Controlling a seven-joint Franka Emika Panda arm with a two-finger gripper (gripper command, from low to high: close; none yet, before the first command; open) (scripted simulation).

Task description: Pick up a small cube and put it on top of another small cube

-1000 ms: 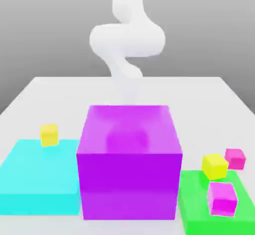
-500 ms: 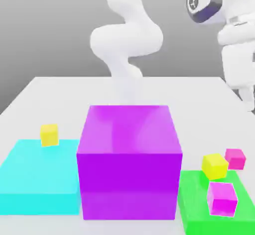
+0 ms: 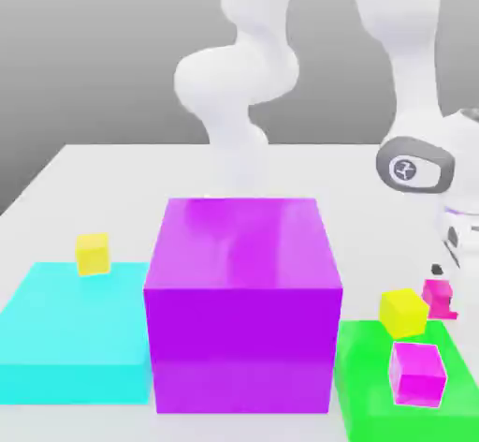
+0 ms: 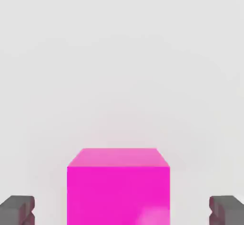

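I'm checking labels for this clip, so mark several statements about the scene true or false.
1. The hand is open, with a pink cube between its fingers and a gap on either side. True.
2. The green slab is on the exterior view's left. False: it is on the right.
3. The big purple block stands taller than the cyan slab. True.
4. The magenta cube is on the cyan slab. False: it is on the green slab.
5. The hand is shut on the pink cube. False: its fingers are apart from it.

The pink cube (image 3: 436, 297) (small, glossy) sits upright behind the yellow cube (image 3: 403, 313).
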